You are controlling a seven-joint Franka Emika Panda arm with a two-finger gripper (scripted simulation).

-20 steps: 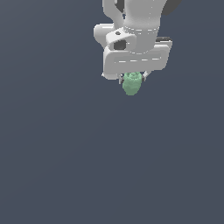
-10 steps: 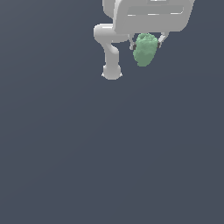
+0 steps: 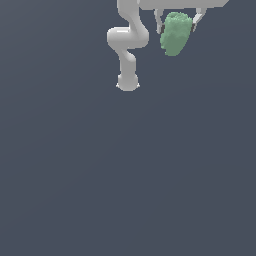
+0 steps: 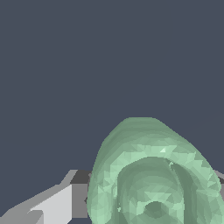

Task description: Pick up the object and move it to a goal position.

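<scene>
The object (image 3: 175,33) is a pale green, bumpy rounded lump, hanging near the top edge of the exterior view, right of centre. My white gripper (image 3: 178,22) is shut on it, with a thin finger showing on each side of the lump; the gripper's body is mostly cut off by the top of the frame. In the wrist view the object (image 4: 153,175) fills much of the picture, showing its ringed round end, with one grey and white finger (image 4: 57,203) beside it. It is held well above the dark floor.
The arm's white links and base (image 3: 127,80) stand on the dark grey floor (image 3: 125,175) to the exterior view's left of the held object. Nothing else shows on the floor.
The gripper has risen with the object and shifted toward the exterior view's right. It now looks larger and is mostly cut off by the top edge, uncovering the arm's base.
</scene>
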